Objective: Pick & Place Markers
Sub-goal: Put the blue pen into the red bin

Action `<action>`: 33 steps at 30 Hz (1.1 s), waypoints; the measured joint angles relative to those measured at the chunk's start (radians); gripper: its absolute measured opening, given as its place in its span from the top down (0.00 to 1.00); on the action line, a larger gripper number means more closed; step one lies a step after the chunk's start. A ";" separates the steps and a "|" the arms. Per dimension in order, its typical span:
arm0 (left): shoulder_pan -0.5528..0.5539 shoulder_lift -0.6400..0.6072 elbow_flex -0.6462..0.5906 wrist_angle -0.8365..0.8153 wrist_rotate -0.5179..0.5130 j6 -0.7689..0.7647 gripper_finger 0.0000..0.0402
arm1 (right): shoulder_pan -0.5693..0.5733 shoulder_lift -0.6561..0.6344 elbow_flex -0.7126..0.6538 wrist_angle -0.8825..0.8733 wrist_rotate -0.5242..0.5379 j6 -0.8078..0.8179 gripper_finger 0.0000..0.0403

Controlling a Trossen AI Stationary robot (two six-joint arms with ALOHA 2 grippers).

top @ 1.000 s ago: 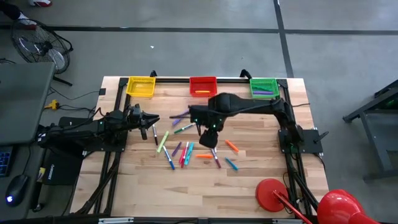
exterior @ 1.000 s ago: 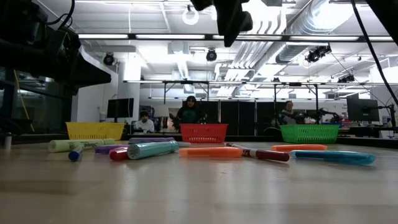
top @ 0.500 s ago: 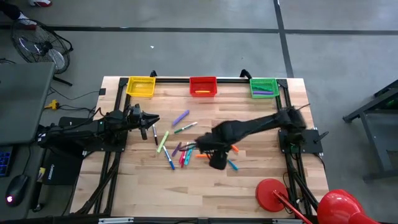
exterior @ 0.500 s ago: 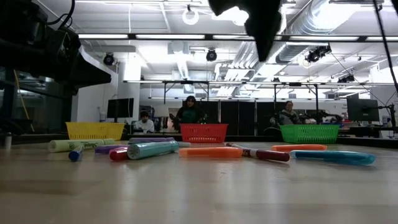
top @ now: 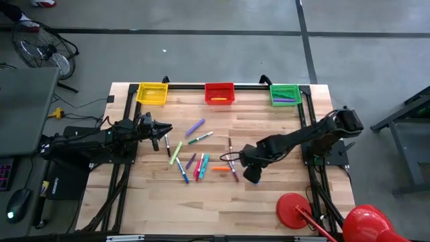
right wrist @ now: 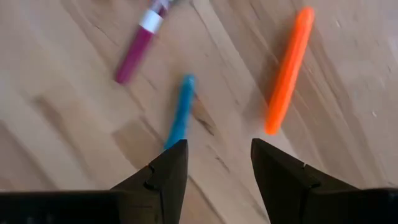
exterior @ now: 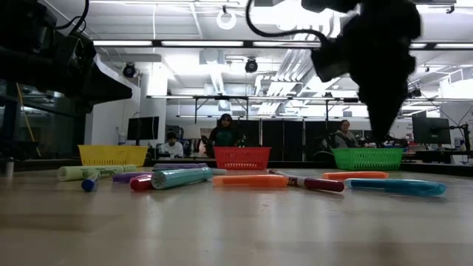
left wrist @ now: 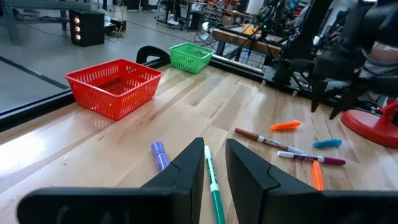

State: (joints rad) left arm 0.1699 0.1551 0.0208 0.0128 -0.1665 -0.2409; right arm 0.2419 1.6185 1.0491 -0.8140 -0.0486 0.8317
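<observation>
On the table (top: 282, 202), the markers (top: 195, 163) lie scattered flat near the middle, with a few already in the far baskets (top: 219, 93). They look light, stiff and smooth, likely to roll, so the best hold is across the barrel at mid-length. The right gripper (right wrist: 214, 163) hangs low over the right end of the scatter, fingers (right wrist: 166, 169) spread and empty. A blue marker (right wrist: 179, 113) lies just ahead of them, an orange marker (right wrist: 288, 68) beside it. The left gripper (left wrist: 214, 168) waits at the left edge, fingers narrowly parted, holding nothing.
</observation>
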 joint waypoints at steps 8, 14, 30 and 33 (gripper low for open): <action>0.000 0.000 0.000 0.000 0.000 0.000 0.84 | 0.099 -0.001 -0.099 0.056 0.076 0.005 0.59; 0.000 0.000 0.000 0.000 0.000 0.000 0.84 | 0.148 0.004 -0.087 0.081 0.103 0.132 0.59; 0.000 0.000 0.000 0.000 0.000 0.000 0.84 | 0.130 0.181 0.062 0.029 0.102 0.323 0.59; 0.000 0.000 0.000 0.000 0.000 0.000 0.84 | 0.118 0.198 0.077 0.028 0.101 0.355 0.59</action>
State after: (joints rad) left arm 0.1699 0.1547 0.0208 0.0128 -0.1669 -0.2405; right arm 0.3596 1.8167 1.1259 -0.7857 0.0521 1.1865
